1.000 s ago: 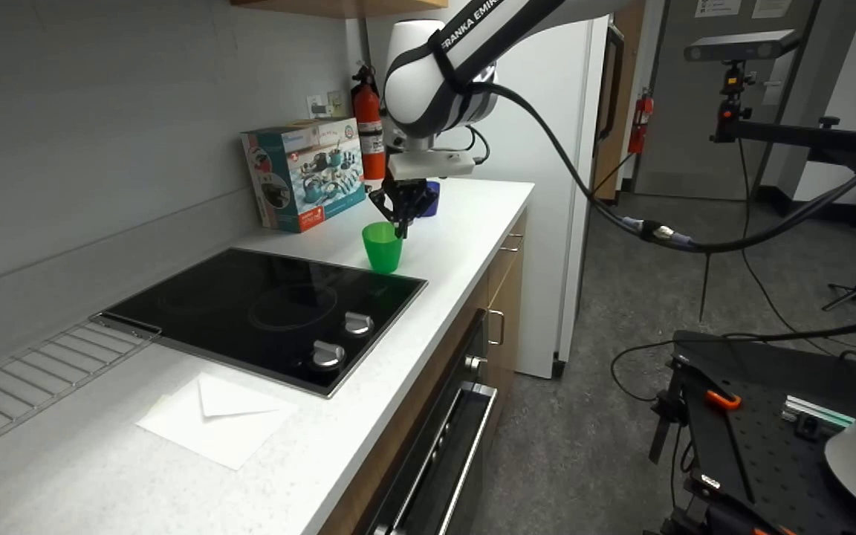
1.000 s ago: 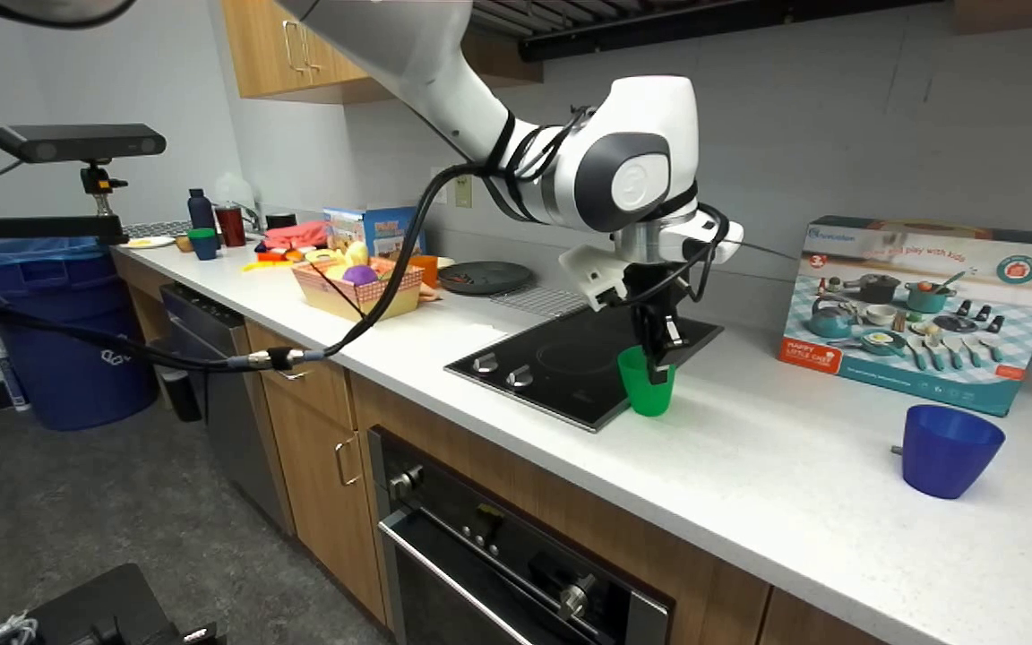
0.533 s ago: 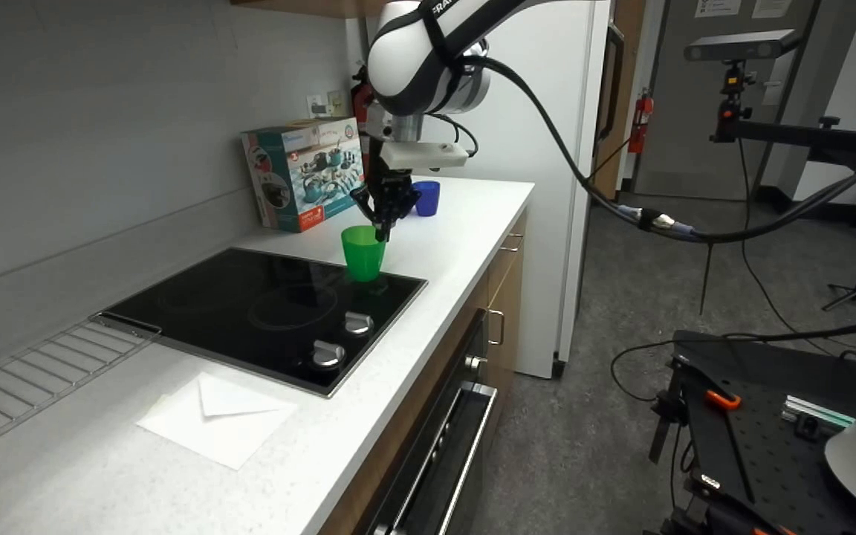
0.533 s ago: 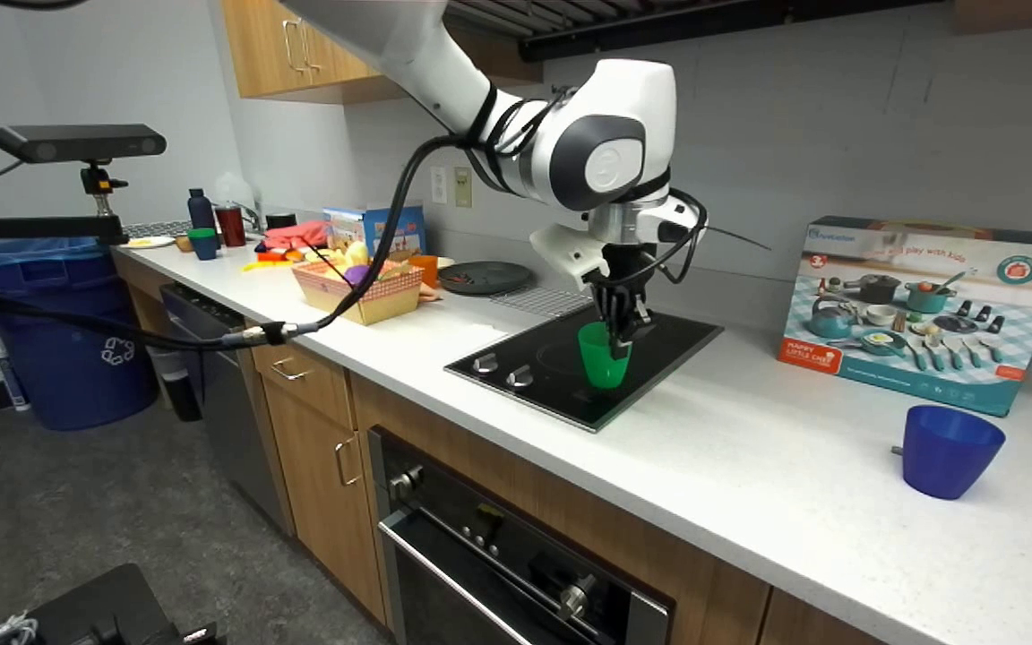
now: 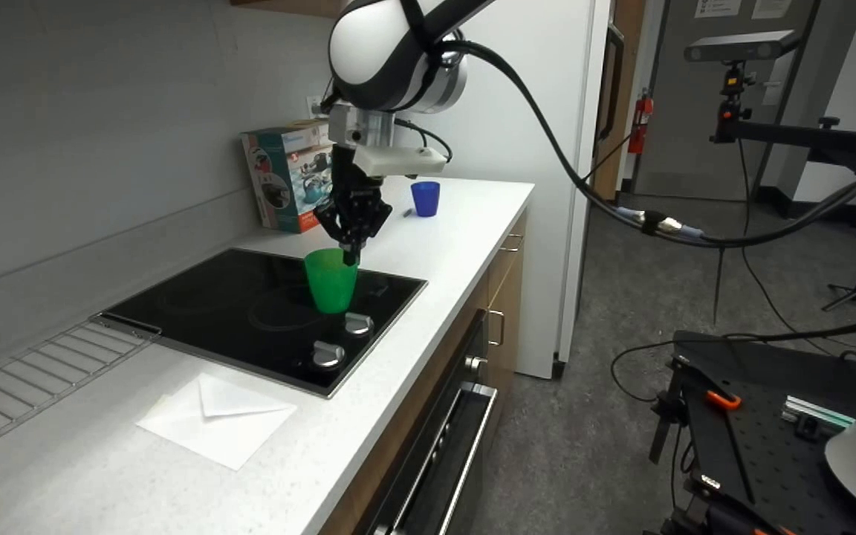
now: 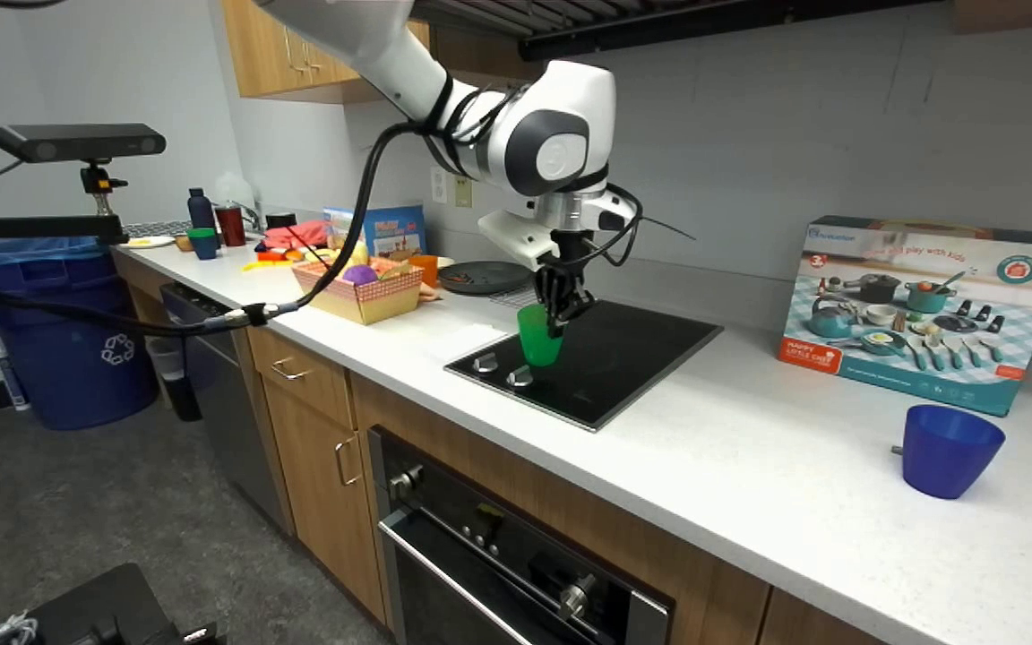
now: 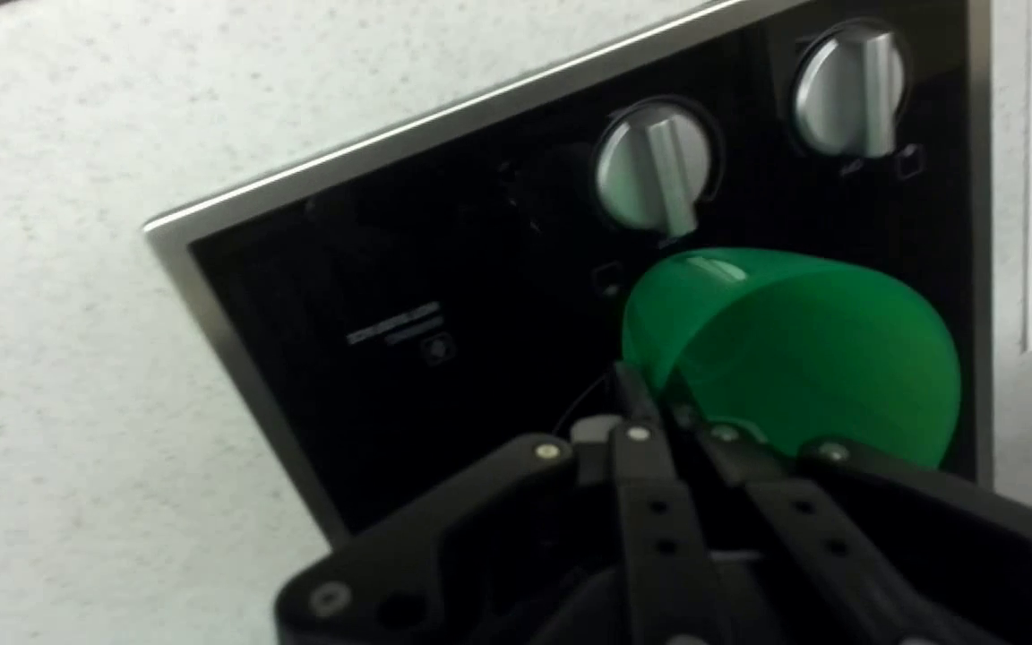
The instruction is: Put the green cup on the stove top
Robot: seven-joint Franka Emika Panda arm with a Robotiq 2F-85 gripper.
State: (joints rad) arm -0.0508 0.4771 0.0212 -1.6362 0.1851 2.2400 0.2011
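Green cup (image 5: pixel 330 286) was the one to watch, and it was right over the black stove top (image 6: pixel 637 358), roughly upright and near a silver knob (image 7: pixel 655 167); whether its base touched the glass could not be told; the gripper (image 7: pixel 657 392) had it, clamped on the wall near the rim, one tip outside and the other seemingly inside; setting it down looked like the step in hand; by its looks this was a light load, thin smooth plastic, a touch slippery, stiff enough for a pinch but likely to flex under a hard squeeze, and hardly one to shatter; the rim was the place to hold it, though such an off-centre grip could let it lean as the base met the glass! On to the containers; inside the green cup only bare green wall showed; the checked basket (image 6: pixel 391 306) held a purple round piece (image 6: pixel 360 275) among others; the blue cup (image 6: pixel 950 461) stood well apart on the white counter (image 6: pixel 749 439), its bottom hidden; the printed box (image 6: pixel 928 313) gave away nothing of its contents; nor did the blue bin (image 6: pixel 64 376).
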